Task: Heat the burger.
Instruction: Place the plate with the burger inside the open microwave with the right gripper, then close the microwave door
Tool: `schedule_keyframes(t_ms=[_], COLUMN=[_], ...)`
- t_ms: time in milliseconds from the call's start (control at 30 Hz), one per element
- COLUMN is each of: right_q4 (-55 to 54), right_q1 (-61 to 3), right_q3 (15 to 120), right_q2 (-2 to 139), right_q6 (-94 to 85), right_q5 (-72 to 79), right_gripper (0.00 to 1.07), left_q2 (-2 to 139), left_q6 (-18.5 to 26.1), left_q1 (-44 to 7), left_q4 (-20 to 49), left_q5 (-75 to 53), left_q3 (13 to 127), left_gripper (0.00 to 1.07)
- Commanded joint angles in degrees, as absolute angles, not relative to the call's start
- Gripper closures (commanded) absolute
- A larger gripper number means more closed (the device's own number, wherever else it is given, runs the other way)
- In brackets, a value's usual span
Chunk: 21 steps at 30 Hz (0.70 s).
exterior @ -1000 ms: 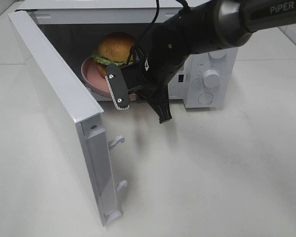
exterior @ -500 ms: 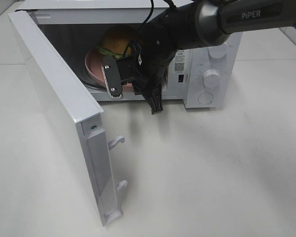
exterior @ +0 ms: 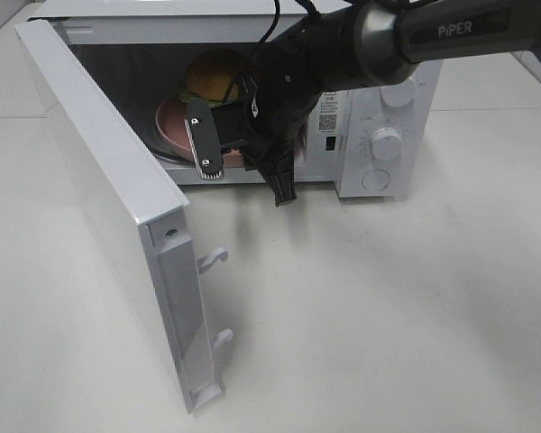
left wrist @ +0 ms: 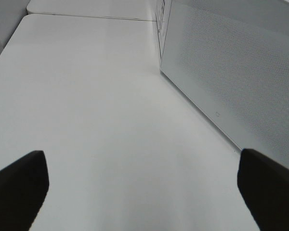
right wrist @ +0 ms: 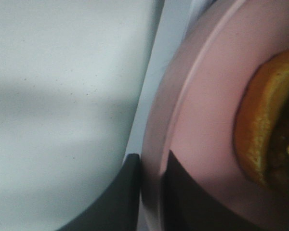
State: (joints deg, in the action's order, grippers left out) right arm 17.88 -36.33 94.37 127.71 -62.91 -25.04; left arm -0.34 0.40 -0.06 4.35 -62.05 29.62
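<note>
The burger (exterior: 214, 76) sits on a pink plate (exterior: 169, 126) inside the open microwave (exterior: 379, 108); my right arm hides much of it. My right gripper (exterior: 239, 155) reaches into the opening at the plate's near rim. In the right wrist view its two dark fingers (right wrist: 127, 195) stand close on either side of the plate rim (right wrist: 151, 159), right gripper (right wrist: 151, 192) shut on it, with the burger's bun (right wrist: 260, 134) close by. My left gripper (left wrist: 142, 190) is open over bare table, away from the microwave's inside.
The microwave door (exterior: 99, 162) swings wide toward the front left, its latch hooks (exterior: 212, 260) sticking out. The door's outer face (left wrist: 231, 72) shows in the left wrist view. Control knobs (exterior: 386, 142) are on the right of the oven. White table (exterior: 388, 316) lies in front.
My right arm has pushed the plate and burger deeper into the microwave over the last second. In the last half second it barely moved. The left gripper stays open.
</note>
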Motion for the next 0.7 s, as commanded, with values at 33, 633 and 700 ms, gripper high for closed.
schedule_keyframes(t_ms=[33, 633, 700], right_q4=[17.9, 17.9, 17.9], right_q1=[-36.2, -36.8, -36.8], right_q3=[94.9, 93.5, 92.0], right_q2=[127.5, 126.2, 125.1], right_q6=[-62.3, -58.0, -58.0], right_q5=[-23.8, -24.6, -24.1], right_gripper=[0.90, 0.66, 0.66], left_q2=[-1.3, -1.3, -1.3], left_q6=[0.0, 0.0, 0.0], left_q1=[-0.3, -0.3, -0.3], left_q4=[4.6, 4.6, 4.6], left_q5=[-61.2, -61.2, -61.2], left_q3=[29.6, 29.6, 29.6], left_gripper=[0.06, 0.06, 0.06])
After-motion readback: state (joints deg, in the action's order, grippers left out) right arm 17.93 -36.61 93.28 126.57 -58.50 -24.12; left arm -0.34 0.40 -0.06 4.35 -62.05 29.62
